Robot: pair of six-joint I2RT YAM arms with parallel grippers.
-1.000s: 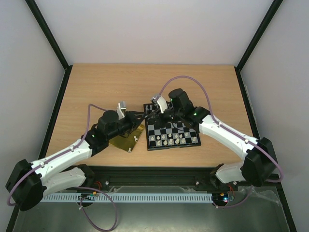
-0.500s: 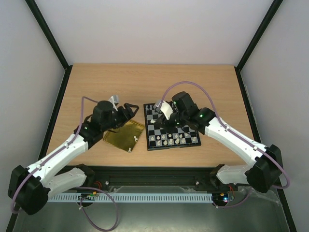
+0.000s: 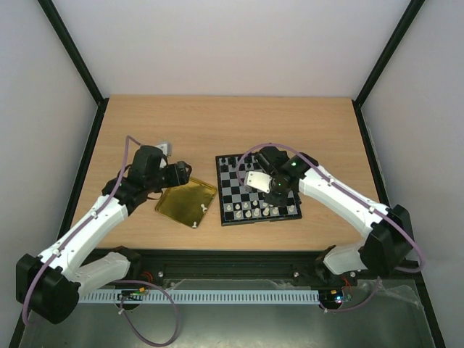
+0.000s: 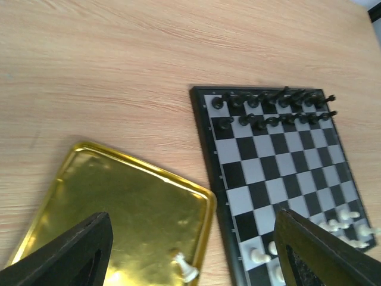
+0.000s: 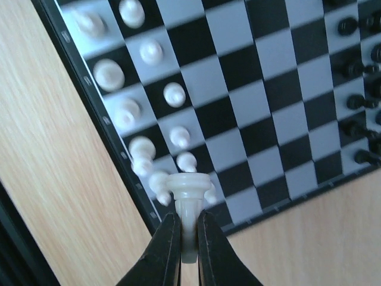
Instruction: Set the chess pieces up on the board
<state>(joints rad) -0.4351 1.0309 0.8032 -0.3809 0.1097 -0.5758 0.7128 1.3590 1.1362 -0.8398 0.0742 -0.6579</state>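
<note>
My right gripper (image 3: pixel 273 191) (image 5: pixel 189 219) is shut on the stem of a cream chess piece (image 5: pixel 189 189), its wide base pointing away from the fingers. It hangs over the board (image 3: pixel 261 220) (image 5: pixel 250 95) near a corner, above the end of the white rows. White chess pieces (image 3: pixel 250 210) (image 5: pixel 143 146) fill the near rows. One more white piece (image 4: pixel 186 268) (image 3: pixel 205 207) lies on the gold tray (image 3: pixel 181 201) (image 4: pixel 119 202). My left gripper (image 3: pixel 180 172) (image 4: pixel 191 215) stands open above the tray, holding nothing.
Black chessmen (image 3: pixel 239 161) (image 4: pixel 268 107) line the board's far rows. The tray lies just left of the board (image 4: pixel 280 161). Another tiny white piece (image 3: pixel 196 225) lies at the tray's near corner. Bare wood spans the far table, and black rails edge it.
The left gripper opened and drew back left from the board's far corner to above the tray. The right gripper shut on the cream piece and carried it toward the near white rows.
</note>
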